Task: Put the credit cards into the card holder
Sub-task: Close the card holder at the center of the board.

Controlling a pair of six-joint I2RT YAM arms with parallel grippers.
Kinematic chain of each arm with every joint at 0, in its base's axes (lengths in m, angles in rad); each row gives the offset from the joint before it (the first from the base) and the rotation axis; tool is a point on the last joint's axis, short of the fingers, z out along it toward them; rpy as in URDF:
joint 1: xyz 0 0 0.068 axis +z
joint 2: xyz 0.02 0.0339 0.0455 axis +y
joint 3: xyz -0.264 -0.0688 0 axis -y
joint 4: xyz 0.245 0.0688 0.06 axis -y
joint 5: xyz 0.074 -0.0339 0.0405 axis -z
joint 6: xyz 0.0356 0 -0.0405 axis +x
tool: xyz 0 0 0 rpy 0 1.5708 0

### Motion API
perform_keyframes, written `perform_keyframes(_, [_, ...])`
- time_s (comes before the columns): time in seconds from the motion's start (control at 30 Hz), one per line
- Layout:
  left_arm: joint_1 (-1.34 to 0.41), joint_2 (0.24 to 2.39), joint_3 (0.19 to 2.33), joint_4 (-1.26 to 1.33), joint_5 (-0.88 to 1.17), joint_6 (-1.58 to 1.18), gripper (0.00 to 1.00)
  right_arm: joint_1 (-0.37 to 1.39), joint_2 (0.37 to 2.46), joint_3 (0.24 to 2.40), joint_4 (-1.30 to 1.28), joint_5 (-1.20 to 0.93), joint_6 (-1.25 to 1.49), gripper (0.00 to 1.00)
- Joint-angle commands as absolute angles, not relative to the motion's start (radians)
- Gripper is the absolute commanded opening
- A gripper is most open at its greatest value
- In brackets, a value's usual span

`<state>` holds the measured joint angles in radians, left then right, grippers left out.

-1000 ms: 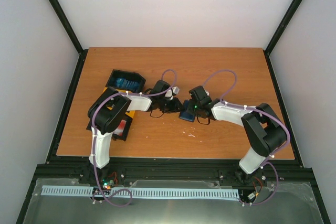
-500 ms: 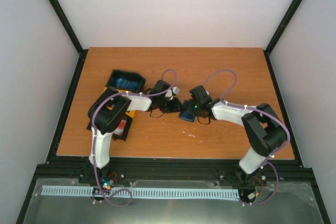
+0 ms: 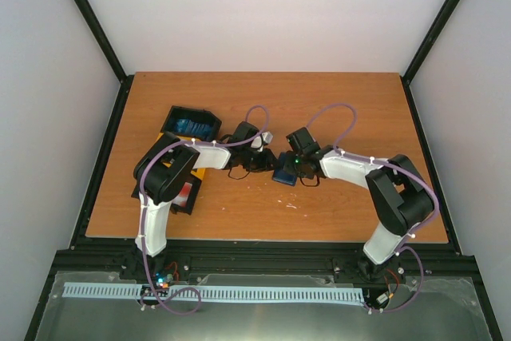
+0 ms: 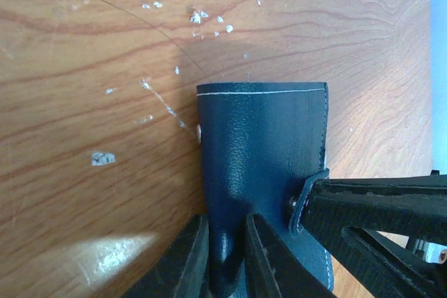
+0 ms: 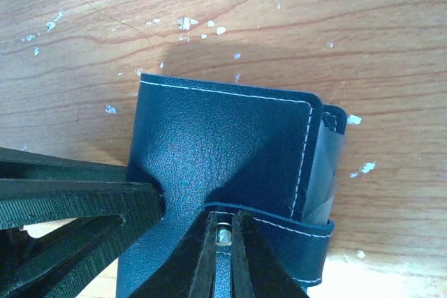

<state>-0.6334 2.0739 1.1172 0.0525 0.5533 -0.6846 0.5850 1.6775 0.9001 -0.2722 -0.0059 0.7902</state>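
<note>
Top external view: the card holder [image 3: 284, 173] is seen lying mid-table [image 3: 343, 101], between the two arms and apart from the tray [image 3: 170, 117].
Left gripper [image 4: 225, 227]: clamped on the card holder's near edge, the leather pinched between its fingers.
Right gripper [image 5: 223, 220]: closed tight on the card holder's stitched flap.
Credit cards [image 3: 192, 126]: blue ones are held in the tray's far compartment.

Left gripper [image 4: 227, 222] and right gripper [image 5: 223, 218] block the card holder [image 5: 216, 141] from both sides; table [image 3: 319, 101] beyond passable.
</note>
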Motion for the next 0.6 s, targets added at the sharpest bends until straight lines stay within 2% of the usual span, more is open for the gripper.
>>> perform_keyframes(0.0, [-0.646, 2.219, 1.044, -0.235, 0.367, -0.653, 0.17, 0.595, 1.766, 0.919, -0.319, -0.030, 0.776, 0.07])
perform_keyframes(0.47, [-0.646, 2.223, 1.058, -0.241, 0.371, -0.652, 0.17, 0.614, 1.867, 0.947, -0.380, -0.016, 0.767, 0.03])
perform_keyframes(0.57, [-0.646, 2.199, 1.046, -0.236, 0.370, -0.657, 0.17, 0.618, 1.832, 0.950, -0.368, -0.004, 0.775, 0.03])
